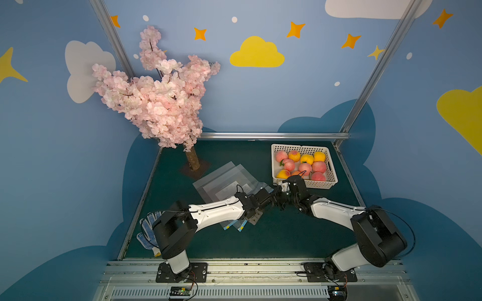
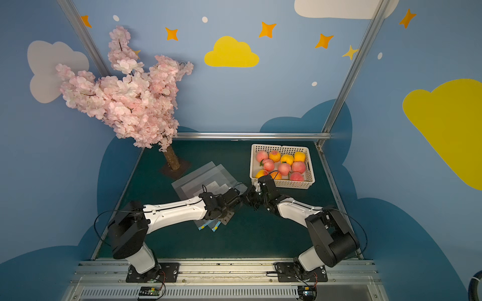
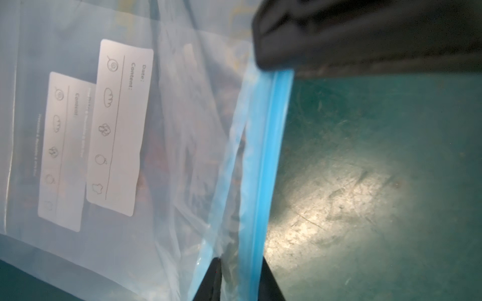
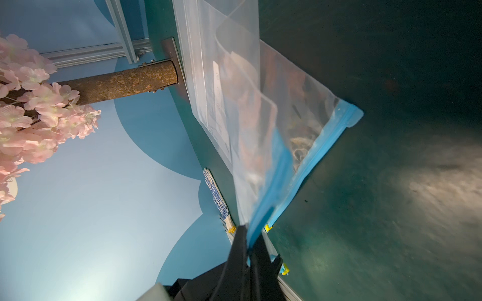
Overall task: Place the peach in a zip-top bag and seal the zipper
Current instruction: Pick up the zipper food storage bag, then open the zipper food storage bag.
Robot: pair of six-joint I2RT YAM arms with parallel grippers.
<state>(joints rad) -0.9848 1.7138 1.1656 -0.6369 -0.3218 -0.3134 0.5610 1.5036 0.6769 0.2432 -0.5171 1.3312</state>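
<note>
1. Blue walls (image 1: 258, 109) painted with clouds and orange stars fill the upper half of both top views.
2. The dark green table (image 1: 287, 234) takes the lower centre. It looks scuffed, with a bright patch of light at the right of the left wrist view.
3. A pink blossom tree (image 1: 156, 99) stands at the table's upper left corner.
4. A white basket (image 1: 320, 184) sits right of centre and holds the peaches (image 1: 319, 166), some pink and some yellow. The right arm's wrist overlaps its lower left corner in the picture.
5. A pile of clear bags (image 1: 208, 182) lies at centre, left of the basket. The top zip-top bag (image 4: 287, 104) has its mouth lifted open.
6. A dotted glove (image 1: 148, 229) lies at the table's lower left edge.
7. Right gripper (image 4: 251, 234), lower centre of its wrist view: fingers pressed together on the bag's blue zipper strip (image 4: 279, 182), holding the upper lip off the lower one.
8. Left gripper (image 3: 242, 260), bottom centre of its wrist view: fingers narrowly apart, one on each side of the strip. I cannot tell whether they pinch it.
9. The peaches are well apart from both pairs of fingers.
</note>
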